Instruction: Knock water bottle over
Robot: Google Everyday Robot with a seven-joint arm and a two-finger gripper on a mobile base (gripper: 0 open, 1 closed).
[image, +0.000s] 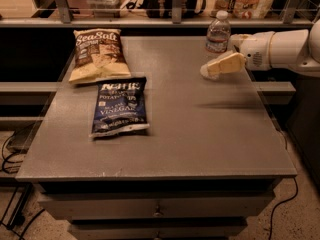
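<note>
The water bottle [217, 36] stands upright at the far right of the grey table [200, 134]. It is clear ribbed plastic with a white cap and a pale label band. My gripper [214, 67] comes in from the right on a white arm. Its cream-coloured tip lies right in front of the bottle's lower part and covers its base. I cannot tell whether it touches the bottle.
A tan Sea Salt chip bag [97, 54] lies at the far left. A dark blue salt and vinegar chip bag [120, 106] lies in front of it. A railing and shelf with packages [175, 4] run behind the table.
</note>
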